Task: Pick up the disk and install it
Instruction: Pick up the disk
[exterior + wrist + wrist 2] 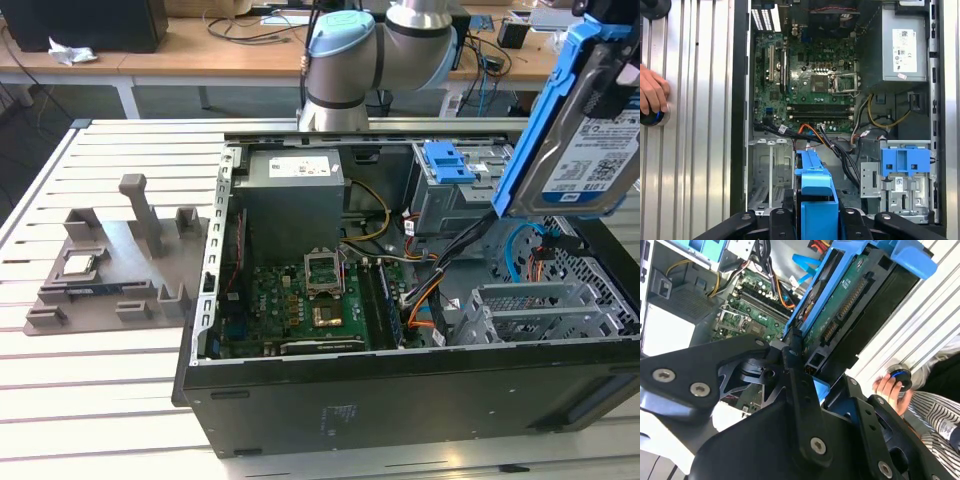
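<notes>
Your gripper (815, 220) is clamped tight on the disk (585, 130), so the disk's up in the air over the open computer case (400, 400), at the exterior view's right. Its long axis stands steep, leaning a bit. The empty grey cage (540, 310) sits below its lower end.

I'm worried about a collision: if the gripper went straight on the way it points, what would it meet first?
Probably the grey metal drive cage in the open computer case, under the disk that the gripper grips. Loose cables lie close beside that line; depth unclear.
</notes>
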Motion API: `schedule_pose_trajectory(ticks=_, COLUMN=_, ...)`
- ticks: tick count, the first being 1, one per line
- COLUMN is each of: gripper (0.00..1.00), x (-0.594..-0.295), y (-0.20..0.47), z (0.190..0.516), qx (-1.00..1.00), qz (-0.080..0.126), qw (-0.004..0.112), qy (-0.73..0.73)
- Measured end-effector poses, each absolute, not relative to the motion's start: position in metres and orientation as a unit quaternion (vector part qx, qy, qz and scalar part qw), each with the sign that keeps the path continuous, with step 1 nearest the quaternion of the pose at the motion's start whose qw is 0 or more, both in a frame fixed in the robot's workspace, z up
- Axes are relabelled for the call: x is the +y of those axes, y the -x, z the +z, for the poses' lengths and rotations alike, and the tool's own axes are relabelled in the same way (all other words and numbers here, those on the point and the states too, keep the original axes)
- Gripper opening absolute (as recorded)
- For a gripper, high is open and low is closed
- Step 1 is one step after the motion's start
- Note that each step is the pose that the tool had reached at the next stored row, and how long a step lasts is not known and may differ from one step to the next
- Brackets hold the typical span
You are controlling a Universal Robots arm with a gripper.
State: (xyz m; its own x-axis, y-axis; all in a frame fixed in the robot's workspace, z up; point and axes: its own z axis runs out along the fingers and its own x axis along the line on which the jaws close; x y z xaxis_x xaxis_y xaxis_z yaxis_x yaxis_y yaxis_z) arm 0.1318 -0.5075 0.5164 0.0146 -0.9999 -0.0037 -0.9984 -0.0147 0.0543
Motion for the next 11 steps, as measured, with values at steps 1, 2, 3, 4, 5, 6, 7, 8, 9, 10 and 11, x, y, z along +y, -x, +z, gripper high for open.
schedule_pose_trajectory(ticks=1, gripper=0.36, x=-0.508, y=-0.137, z=0.516, qx=-0.702, qz=-0.021, qw=0.018, qy=-0.712)
schedule_pose_trajectory(ticks=2, gripper=0.36, x=-0.51, y=-0.142, z=0.516, qx=-0.702, qz=-0.021, qw=0.019, qy=-0.712)
schedule_pose_trajectory(ticks=3, gripper=0.36, x=-0.512, y=-0.144, z=0.516, qx=-0.702, qz=-0.021, qw=0.019, qy=-0.712)
schedule_pose_trajectory(ticks=4, gripper=0.36, x=-0.517, y=-0.146, z=0.515, qx=-0.702, qz=-0.021, qw=0.019, qy=-0.712)
schedule_pose_trajectory(ticks=5, gripper=0.36, x=-0.522, y=-0.147, z=0.514, qx=-0.702, qz=-0.021, qw=0.019, qy=-0.712)
schedule_pose_trajectory(ticks=6, gripper=0.36, x=-0.526, y=-0.147, z=0.513, qx=-0.702, qz=-0.022, qw=0.018, qy=-0.712)
schedule_pose_trajectory(ticks=7, gripper=0.36, x=-0.529, y=-0.147, z=0.512, qx=-0.702, qz=-0.025, qw=0.015, qy=-0.712)
schedule_pose_trajectory(ticks=8, gripper=0.36, x=-0.532, y=-0.147, z=0.511, qx=-0.702, qz=-0.031, qw=0.01, qy=-0.712)
schedule_pose_trajectory(ticks=9, gripper=0.36, x=-0.535, y=-0.147, z=0.511, qx=-0.701, qz=-0.04, qw=0.001, qy=-0.712)
schedule_pose_trajectory(ticks=10, gripper=0.36, x=-0.539, y=-0.147, z=0.51, qx=-0.701, qz=-0.043, qw=-0.003, qy=-0.712)
schedule_pose_trajectory(ticks=11, gripper=0.36, x=-0.542, y=-0.146, z=0.508, qx=-0.701, qz=-0.043, qw=-0.003, qy=-0.711)
